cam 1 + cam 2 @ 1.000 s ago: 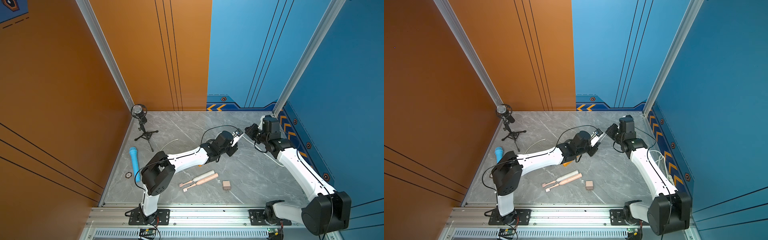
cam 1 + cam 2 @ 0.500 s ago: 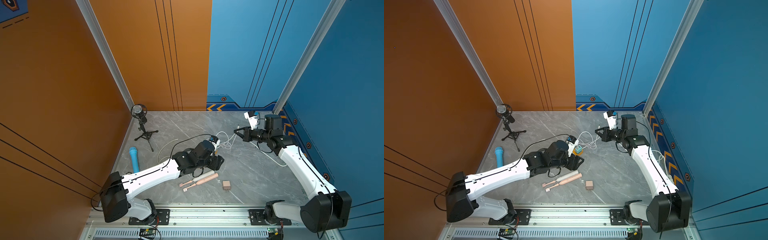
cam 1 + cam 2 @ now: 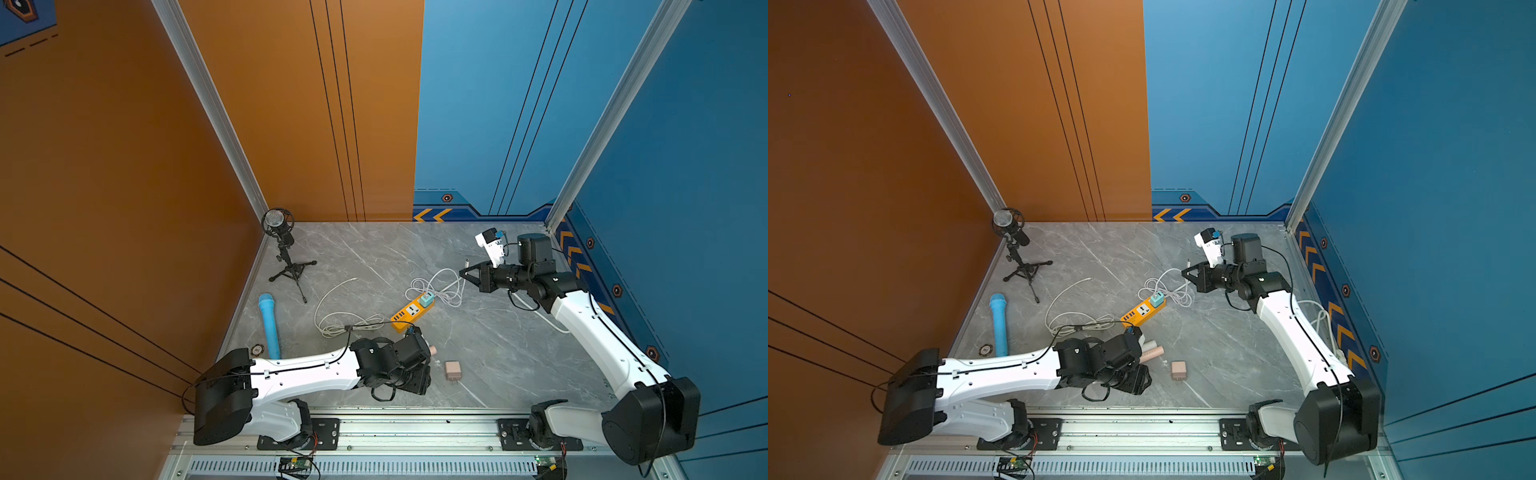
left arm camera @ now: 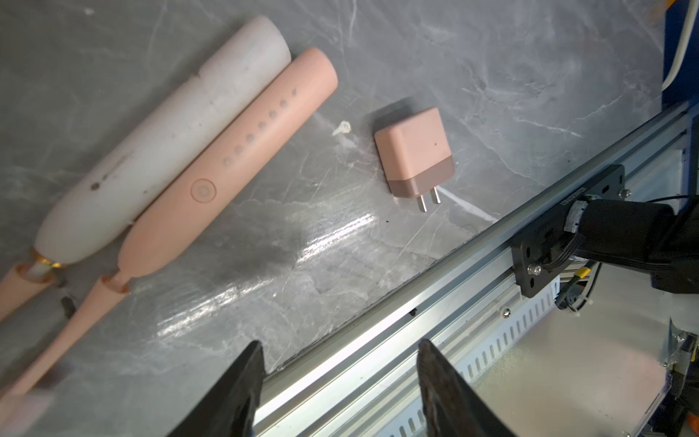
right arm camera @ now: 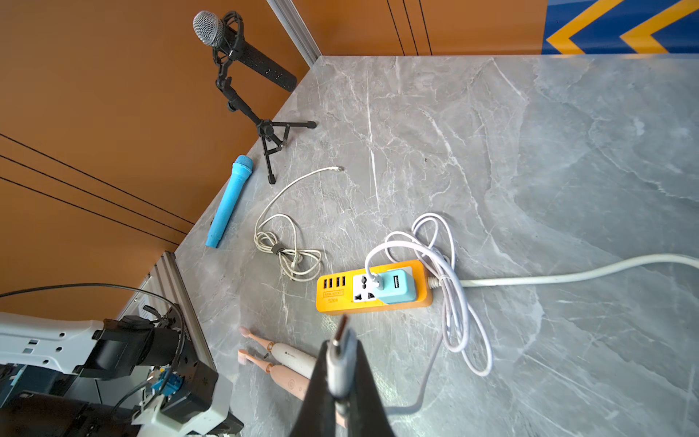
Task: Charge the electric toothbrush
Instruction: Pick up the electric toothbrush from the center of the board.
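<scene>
- Risk: pink toothbrush (image 4: 227, 166) lies touching white toothbrush (image 4: 162, 151); close on one and you may drag or roll both.
- Risk: cable plug (image 5: 341, 363) is pinched at its sides only; it may twist on insertion.
- Left end effector (image 4: 339, 345): jaws apart, empty; both brushes on the worktop (image 4: 491, 75) just beside it.
- Right end effector (image 5: 340, 342): clamped on that plug, well apart from the brushes.

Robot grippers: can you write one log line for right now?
left gripper: open, empty, near pink toothbrush | right gripper: shut on USB-C plug | toothbrush: lying unplugged on table
</scene>
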{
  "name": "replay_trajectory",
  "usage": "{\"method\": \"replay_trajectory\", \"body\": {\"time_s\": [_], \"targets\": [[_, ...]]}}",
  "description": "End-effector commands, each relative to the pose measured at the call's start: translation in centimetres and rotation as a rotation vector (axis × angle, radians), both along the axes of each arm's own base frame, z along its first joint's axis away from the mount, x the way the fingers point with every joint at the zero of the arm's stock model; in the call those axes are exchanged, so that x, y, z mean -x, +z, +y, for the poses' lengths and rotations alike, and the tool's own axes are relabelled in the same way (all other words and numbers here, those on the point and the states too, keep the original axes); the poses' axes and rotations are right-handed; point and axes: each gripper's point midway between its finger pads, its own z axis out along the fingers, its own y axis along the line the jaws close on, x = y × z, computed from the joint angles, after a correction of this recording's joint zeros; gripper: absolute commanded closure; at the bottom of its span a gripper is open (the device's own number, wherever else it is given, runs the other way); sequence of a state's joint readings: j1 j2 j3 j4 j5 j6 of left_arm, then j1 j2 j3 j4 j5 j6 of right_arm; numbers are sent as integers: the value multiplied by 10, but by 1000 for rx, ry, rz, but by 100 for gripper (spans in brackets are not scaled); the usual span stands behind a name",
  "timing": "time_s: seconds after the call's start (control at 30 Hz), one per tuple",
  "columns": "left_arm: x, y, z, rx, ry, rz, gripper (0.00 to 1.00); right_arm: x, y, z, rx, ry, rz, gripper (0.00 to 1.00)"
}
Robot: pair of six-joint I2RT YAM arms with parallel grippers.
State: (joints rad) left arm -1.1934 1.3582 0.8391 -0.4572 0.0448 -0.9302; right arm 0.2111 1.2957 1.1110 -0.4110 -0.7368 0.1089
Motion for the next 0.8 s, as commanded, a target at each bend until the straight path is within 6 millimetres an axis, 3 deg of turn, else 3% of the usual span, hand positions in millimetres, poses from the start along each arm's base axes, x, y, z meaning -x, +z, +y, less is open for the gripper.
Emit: {"method": "replay_trajectory", "body": {"time_s": [0.0, 0.23, 0.57, 0.77], "targets": [[-1, -29, 20, -106, 108, 35, 33, -3, -15, -2, 5, -42, 51, 100], [-25, -52, 42, -198, 241, 8, 29, -9, -25, -1, -15, -77, 81, 100], [-52, -59, 67, -237, 359, -15, 27, -13, -35, -1, -11, -89, 108, 100], [-61, -58, 69, -242, 395, -25, 26, -14, -36, 0, -17, -87, 114, 100]]}}
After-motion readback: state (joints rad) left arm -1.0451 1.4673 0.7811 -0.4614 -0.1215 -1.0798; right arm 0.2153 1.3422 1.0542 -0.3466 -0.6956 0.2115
